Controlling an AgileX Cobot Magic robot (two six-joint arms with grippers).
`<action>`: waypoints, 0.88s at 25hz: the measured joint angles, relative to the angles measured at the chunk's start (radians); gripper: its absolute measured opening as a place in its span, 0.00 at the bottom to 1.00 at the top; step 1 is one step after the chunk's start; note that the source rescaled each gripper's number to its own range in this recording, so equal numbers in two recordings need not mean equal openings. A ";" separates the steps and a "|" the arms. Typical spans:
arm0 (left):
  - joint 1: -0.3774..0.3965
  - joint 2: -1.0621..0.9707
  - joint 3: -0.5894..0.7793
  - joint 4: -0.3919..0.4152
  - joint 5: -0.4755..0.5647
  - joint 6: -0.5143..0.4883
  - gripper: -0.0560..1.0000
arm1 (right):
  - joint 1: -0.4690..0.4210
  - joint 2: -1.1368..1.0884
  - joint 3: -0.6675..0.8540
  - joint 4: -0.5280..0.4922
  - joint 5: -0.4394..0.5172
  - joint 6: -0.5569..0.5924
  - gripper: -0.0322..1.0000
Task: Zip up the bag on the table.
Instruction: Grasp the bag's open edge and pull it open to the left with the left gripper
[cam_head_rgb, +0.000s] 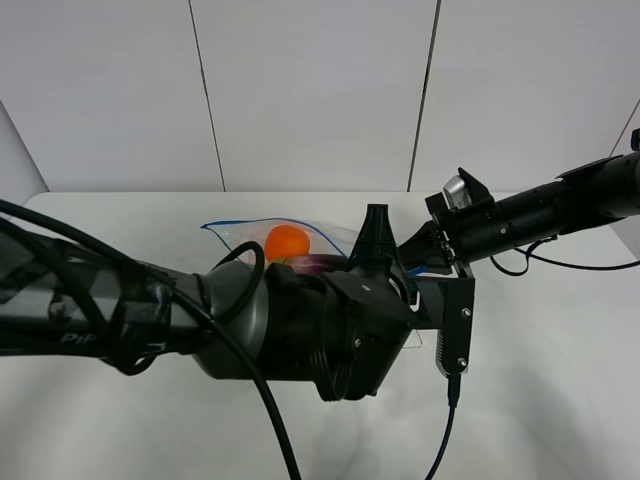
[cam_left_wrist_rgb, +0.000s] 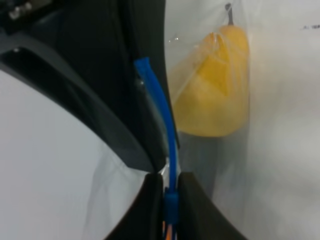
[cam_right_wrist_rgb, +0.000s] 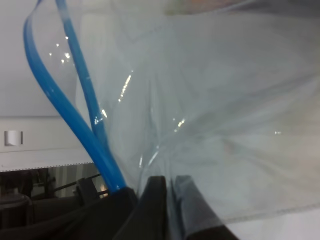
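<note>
Left arm (cam_head_rgb: 200, 320): thick, round black housing, glossy, fills the lower left of the high view. Pale lettering (cam_head_rgb: 75, 340) on its sleeve at far left, only partly legible. Black cables (cam_head_rgb: 245, 262) loop along its top; one thicker cable runs off the bottom edge. Flat black bracket (cam_head_rgb: 455, 335) right of centre carries two silver screws (cam_head_rgb: 466, 312), with a thin black lead hanging below it. Right arm (cam_head_rgb: 545, 212): slimmer matte black tube at the right edge, silver cap (cam_head_rgb: 455, 188) near its end. Left gripper (cam_left_wrist_rgb: 170, 182) and right gripper (cam_right_wrist_rgb: 169, 187): smooth black tapering fingers.
</note>
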 joint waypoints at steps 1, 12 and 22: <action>0.003 0.000 0.000 0.000 0.001 0.003 0.06 | 0.000 0.000 -0.001 -0.001 -0.004 0.002 0.03; 0.086 0.000 0.000 -0.070 0.005 0.086 0.06 | 0.000 0.000 -0.001 -0.042 -0.057 0.029 0.03; 0.182 0.000 0.000 -0.133 0.082 0.164 0.05 | -0.020 0.000 -0.001 -0.074 -0.084 0.029 0.03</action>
